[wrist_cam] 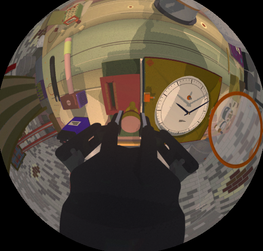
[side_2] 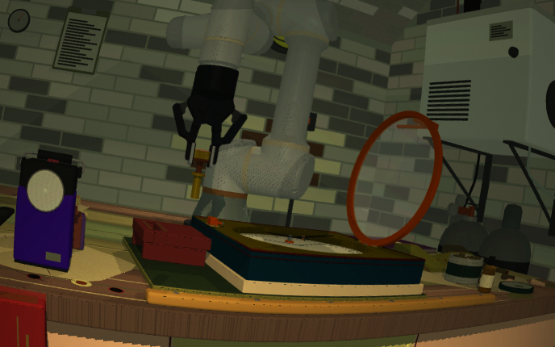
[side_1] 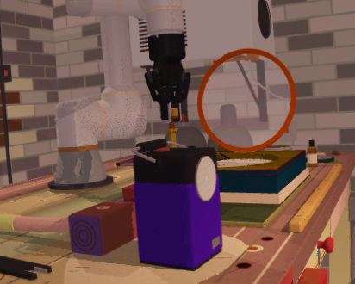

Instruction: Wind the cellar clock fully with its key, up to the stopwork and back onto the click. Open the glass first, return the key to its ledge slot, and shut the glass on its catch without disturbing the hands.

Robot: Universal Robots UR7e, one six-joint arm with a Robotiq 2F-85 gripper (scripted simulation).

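Note:
The brass winding key [side_2: 198, 174] hangs upright in my gripper [side_2: 202, 155], which grips it by the head well above the red ledge block [side_2: 170, 240] and its slot [wrist_cam: 111, 93]. The clock [side_2: 310, 254] lies flat on the bench to the right of the ledge, its white dial [wrist_cam: 182, 105] facing up with dark hands [wrist_cam: 190, 108]. An orange winding hub [wrist_cam: 189, 97] sits above the dial's centre. The orange-rimmed glass [side_2: 394, 176] stands swung open at the clock's far side. A small orange catch [wrist_cam: 147, 97] sits on the case edge nearest the ledge.
A purple lantern [side_1: 177, 206] stands on the bench left of the ledge, with a mallet [side_1: 74, 226] beside it. A yellow rail [side_2: 314, 301] runs along the front edge. Small jars [side_2: 465, 267] and dark flasks [side_2: 504, 241] crowd the right end.

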